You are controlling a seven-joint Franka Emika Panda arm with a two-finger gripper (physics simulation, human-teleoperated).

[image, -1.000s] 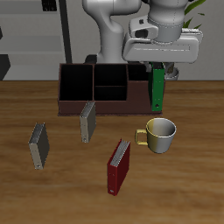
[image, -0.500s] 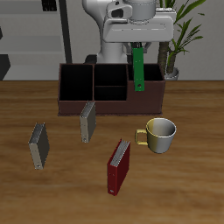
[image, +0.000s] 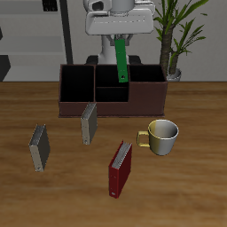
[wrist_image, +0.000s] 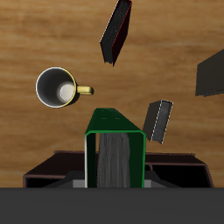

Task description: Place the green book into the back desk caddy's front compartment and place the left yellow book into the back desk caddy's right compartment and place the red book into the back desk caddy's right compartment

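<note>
Carrying the green book (image: 121, 60) over the back desk caddy (image: 113, 90), the first placement is under way.
The book is held upright in the hand (image: 120, 37), clenched on its upper end, its lower end hanging just above the small middle sections at the upper centre of the exterior frame. A shift further left before the descent into the front compartment (image: 112, 92) is judged to come next, kept clear of the dividers. The left yellow book (image: 89, 122) and the red book (image: 120, 169) stand untouched on the surface (image: 195, 186).
</note>
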